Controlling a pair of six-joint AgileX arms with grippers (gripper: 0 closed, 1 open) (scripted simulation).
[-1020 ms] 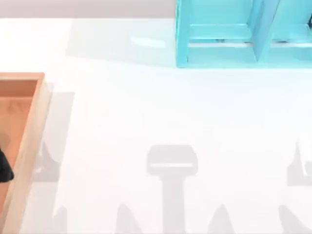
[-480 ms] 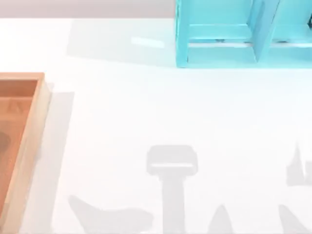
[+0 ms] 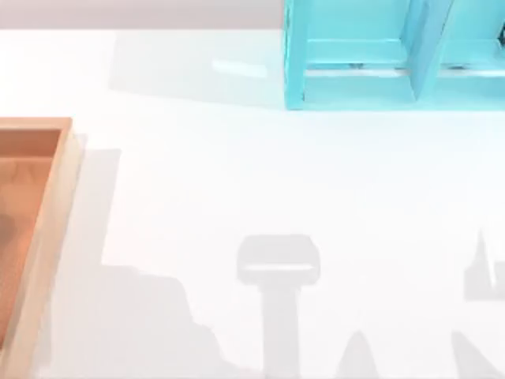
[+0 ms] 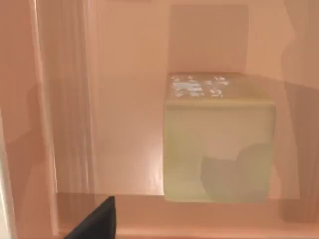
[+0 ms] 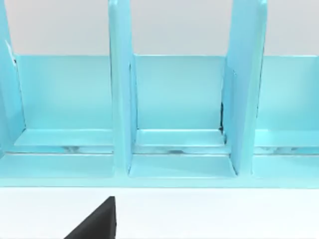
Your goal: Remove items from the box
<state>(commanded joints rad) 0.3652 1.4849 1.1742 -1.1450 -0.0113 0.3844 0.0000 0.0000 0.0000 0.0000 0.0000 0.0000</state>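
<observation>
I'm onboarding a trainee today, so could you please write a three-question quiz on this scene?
1. True or false: the tan block lies outside the wooden box.
2. In the top view, the turquoise shelf unit stands at the table's: A) near left, B) far right, C) centre.
3. Fill in: the right wrist view faces the shelf's open ______.

Key: 1 false, it rests on the box floor in the left wrist view; 2 B; 3 compartments.
</observation>
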